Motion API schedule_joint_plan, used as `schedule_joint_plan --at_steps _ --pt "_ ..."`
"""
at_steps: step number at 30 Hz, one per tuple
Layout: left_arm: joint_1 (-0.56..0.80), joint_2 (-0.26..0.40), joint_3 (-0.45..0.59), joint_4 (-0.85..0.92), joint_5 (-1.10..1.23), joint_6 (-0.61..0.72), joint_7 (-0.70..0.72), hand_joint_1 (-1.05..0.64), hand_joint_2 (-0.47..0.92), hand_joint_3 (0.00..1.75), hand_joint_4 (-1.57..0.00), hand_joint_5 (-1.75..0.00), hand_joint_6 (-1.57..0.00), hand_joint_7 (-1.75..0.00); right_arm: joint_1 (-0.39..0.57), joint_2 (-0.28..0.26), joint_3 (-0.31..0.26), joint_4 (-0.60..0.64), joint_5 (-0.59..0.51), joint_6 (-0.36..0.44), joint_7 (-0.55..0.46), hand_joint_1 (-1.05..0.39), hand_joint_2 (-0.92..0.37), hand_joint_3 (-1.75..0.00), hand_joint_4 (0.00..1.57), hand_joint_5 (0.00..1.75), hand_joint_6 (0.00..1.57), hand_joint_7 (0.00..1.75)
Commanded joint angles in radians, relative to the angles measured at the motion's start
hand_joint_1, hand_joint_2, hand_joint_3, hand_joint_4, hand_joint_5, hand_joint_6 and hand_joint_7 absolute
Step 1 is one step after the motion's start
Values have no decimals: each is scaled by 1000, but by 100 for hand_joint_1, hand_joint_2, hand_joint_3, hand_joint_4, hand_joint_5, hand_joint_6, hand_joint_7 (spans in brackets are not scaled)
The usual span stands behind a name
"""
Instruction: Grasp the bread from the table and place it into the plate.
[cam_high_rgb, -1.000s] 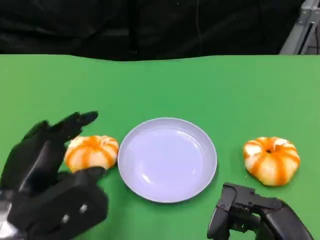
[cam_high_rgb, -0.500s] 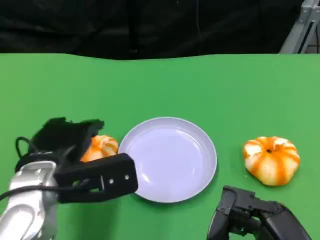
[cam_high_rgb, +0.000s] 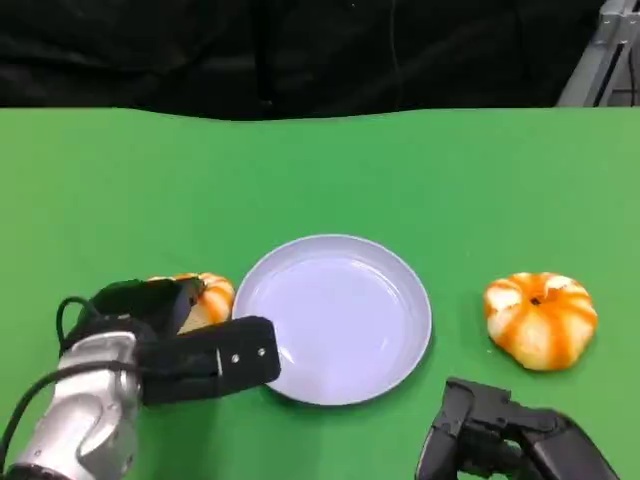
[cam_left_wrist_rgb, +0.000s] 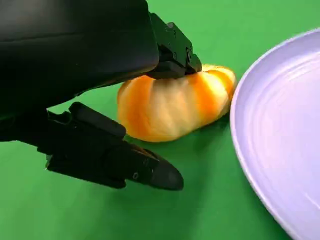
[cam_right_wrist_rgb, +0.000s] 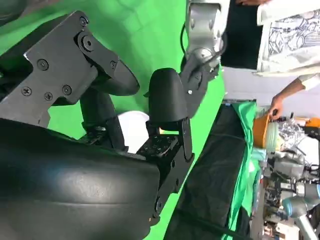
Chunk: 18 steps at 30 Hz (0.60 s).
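Bread (cam_high_rgb: 208, 298) lies on the green table (cam_high_rgb: 320, 170), just left of the plate (cam_high_rgb: 335, 318), its long side running toward the plate's rim. My left hand (cam_high_rgb: 165, 330) sits over it, fingers (cam_left_wrist_rgb: 172, 50) touching its top, thumb apart below. A second bread (cam_high_rgb: 540, 320) rests right of the plate. My right hand (cam_high_rgb: 500, 445) holds nothing, fingers curled in.
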Motion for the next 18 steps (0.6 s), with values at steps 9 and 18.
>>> schedule_joint_plan --at_steps 9,18 --pt "57 3 32 3 37 -190 529 -18 55 91 -90 -174 -66 -173 1 -8 -6 -10 -2 -6 -6 -5 -33 -135 69 166 69 147" --pt "29 -26 -42 -153 133 -249 614 -22 48 96 -97 -175 -73 -175 -4 -9 -5 -2 0 -9 -3 -7 -34 -134 70 166 69 147"
